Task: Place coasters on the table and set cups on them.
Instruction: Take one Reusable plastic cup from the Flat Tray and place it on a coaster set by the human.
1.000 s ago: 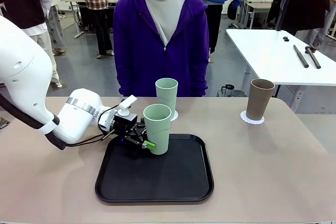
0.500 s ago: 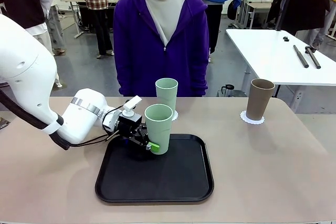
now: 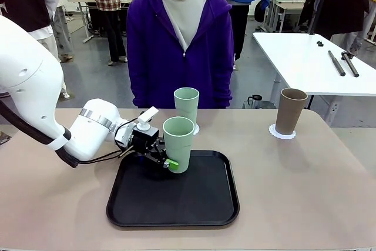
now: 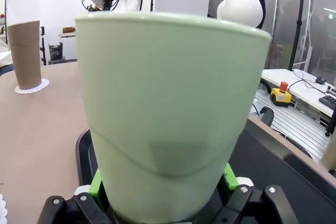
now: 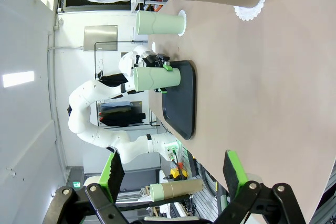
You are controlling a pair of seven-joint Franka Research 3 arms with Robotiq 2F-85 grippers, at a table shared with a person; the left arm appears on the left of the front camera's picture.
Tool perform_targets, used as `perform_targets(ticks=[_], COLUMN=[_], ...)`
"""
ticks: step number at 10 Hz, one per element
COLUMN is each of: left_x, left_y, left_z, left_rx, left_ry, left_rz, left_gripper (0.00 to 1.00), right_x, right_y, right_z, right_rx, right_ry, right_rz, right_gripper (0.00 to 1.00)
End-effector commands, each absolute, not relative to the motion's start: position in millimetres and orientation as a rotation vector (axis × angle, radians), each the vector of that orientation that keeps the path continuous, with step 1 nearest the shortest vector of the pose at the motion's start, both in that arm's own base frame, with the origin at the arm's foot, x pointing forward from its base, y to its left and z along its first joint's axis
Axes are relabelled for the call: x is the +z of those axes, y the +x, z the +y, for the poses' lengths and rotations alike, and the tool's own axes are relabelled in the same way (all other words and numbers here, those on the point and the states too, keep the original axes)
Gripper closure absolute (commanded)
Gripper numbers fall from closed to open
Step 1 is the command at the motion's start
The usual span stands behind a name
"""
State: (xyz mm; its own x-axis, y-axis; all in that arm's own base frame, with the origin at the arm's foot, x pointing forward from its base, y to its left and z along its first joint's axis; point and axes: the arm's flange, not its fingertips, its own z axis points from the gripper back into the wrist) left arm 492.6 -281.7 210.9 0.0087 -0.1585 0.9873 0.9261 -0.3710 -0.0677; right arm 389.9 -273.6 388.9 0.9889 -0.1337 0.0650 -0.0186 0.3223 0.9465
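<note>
At centre left of the front view, the left pincer [image 3: 163,158] is closed around a mint cup [image 3: 177,144] over the black tray [image 3: 174,198]. Right of it, another mint cup [image 3: 186,107] and a brown cup [image 3: 291,111] stand on doilies on the bench [image 3: 305,192]. The right pincer [image 5: 173,174] is wide open.

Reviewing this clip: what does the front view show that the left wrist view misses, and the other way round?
Front view alone: the person in a purple hoodie across the table, a second mint cup on a coaster behind the tray, and the left arm reaching in.

Left wrist view alone: a close look at the left gripper, its green pads shut on the mint cup low on its sides.

Both: that held mint cup over the black tray, and the brown cup standing on its doily.
</note>
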Motion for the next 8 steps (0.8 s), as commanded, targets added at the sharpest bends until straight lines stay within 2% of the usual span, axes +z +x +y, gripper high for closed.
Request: perform_targets(ticks=[1, 2, 3, 5, 6, 8], left_x=[215.5, 216.6, 218.3, 221.1, 229.0, 289.2], left_y=[489.9, 490.1, 491.2, 489.8, 487.6, 474.5], left_z=[-279.8, -279.2, -278.8, -275.7, -275.4, -280.6], left_rx=[-1.57, -1.573, -1.579, -1.574, -1.534, -1.471], left_ry=[-1.398, -1.401, -1.4, -1.408, -1.4, -1.37], left_rz=[-0.903, -0.9, -0.894, -0.897, -0.899, -0.985], left_gripper=[0.53, 0.6, 1.0, 1.0, 0.26, 0.26], right_x=[390.6, 390.6, 390.6, 390.6, 390.6, 390.6], right_y=[390.6, 390.6, 390.6, 390.6, 390.6, 390.6], right_z=[-274.0, -274.0, -274.0, -274.0, -274.0, -274.0], right_rx=[-0.069, -0.069, -0.069, -0.069, -0.069, -0.069], right_ry=[1.246, 1.246, 1.246, 1.246, 1.246, 1.246], right_rz=[-0.136, -0.136, -0.136, -0.136, -0.136, -0.136], right_gripper=[0.0, 0.0, 0.0, 0.0, 0.0, 0.0])
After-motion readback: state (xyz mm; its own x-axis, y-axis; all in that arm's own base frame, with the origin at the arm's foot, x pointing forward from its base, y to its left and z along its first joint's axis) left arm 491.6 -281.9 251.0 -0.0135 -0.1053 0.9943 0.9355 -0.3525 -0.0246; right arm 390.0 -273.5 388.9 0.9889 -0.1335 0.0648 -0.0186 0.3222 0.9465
